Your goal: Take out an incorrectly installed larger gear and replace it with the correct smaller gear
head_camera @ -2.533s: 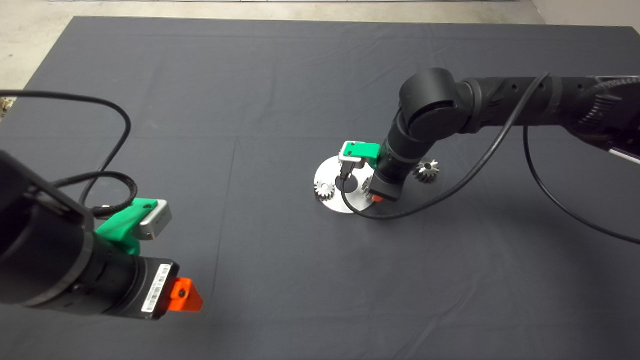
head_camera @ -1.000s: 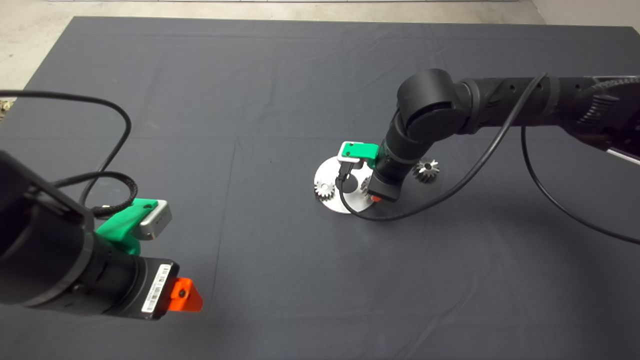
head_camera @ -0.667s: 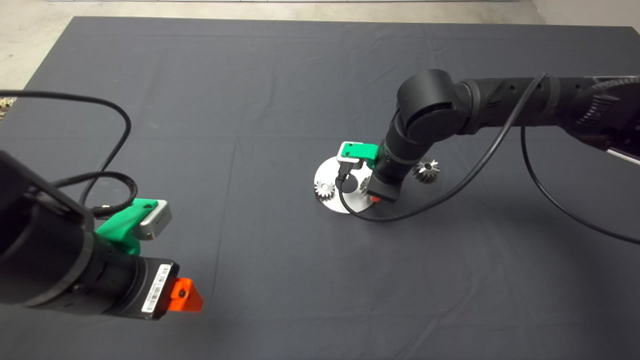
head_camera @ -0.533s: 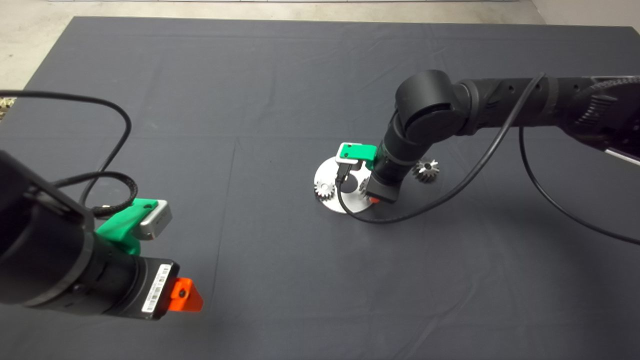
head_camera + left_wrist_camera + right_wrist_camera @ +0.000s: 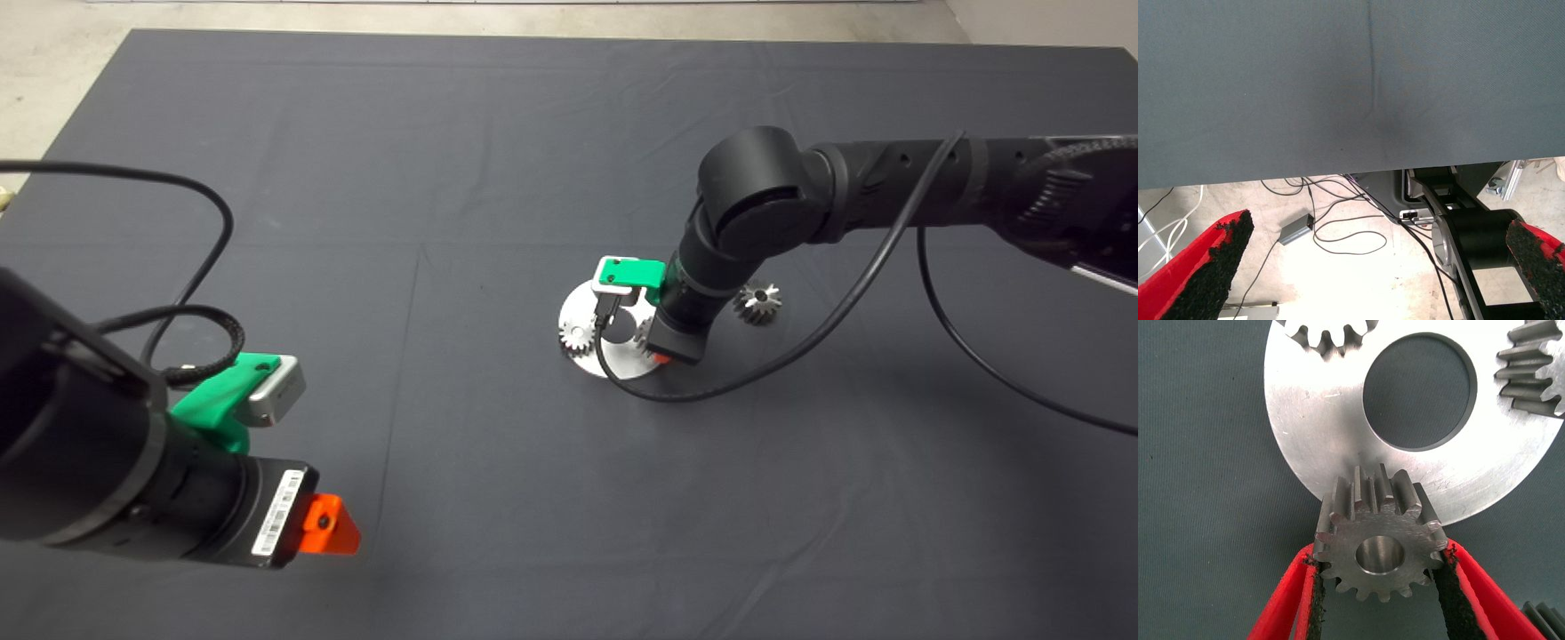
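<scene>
The right gripper [image 5: 1375, 587] is clenched on the smaller gear [image 5: 1377, 537], its two red fingers [image 5: 1295, 600] pressed against the toothed rim, holding it just above the near edge of the round silver plate [image 5: 1311, 420] on the desk [image 5: 444, 133]. The pads bear only on tooth tips, so in my judgement the gear could twist or slip out as it is lowered, and if it comes down off-centre its teeth may clash with the two same-sized gears [image 5: 1328, 337] already seated on the plate rather than mesh. The larger gear [image 5: 758, 303] lies on the mat just right of the plate, close enough for the wrist to nudge. In the head view the arm covers the held gear and much of the plate, and whether the plate has a peg for the gear cannot be made out. The left gripper [image 5: 1371, 267] waits released at the near left edge.
</scene>
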Motion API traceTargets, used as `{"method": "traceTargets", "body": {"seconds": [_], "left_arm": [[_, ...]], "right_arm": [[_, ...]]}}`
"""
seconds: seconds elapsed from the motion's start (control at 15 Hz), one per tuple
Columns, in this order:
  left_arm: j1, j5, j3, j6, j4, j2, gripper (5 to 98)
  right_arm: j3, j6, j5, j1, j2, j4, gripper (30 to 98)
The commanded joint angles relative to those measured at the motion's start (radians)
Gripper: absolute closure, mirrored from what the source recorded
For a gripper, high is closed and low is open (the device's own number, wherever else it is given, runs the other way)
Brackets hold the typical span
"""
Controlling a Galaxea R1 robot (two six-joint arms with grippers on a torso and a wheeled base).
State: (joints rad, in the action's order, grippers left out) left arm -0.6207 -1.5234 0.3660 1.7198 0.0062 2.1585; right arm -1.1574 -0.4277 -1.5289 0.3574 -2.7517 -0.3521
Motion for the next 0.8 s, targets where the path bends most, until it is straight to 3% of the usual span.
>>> {"method": "traceTargets", "body": {"seconds": [0.0, 0.73], "left_arm": [[-0.005, -0.008, -0.013, 0.006, -0.018, -0.001, 5.8], [-0.005, -0.008, -0.013, 0.006, -0.018, -0.001, 5.8]], "right_arm": [[-0.002, 0.002, -0.129, 0.029, 0.003, -0.038, 89.8], [-0.002, 0.004, -0.129, 0.026, 0.019, -0.039, 89.8]]}}
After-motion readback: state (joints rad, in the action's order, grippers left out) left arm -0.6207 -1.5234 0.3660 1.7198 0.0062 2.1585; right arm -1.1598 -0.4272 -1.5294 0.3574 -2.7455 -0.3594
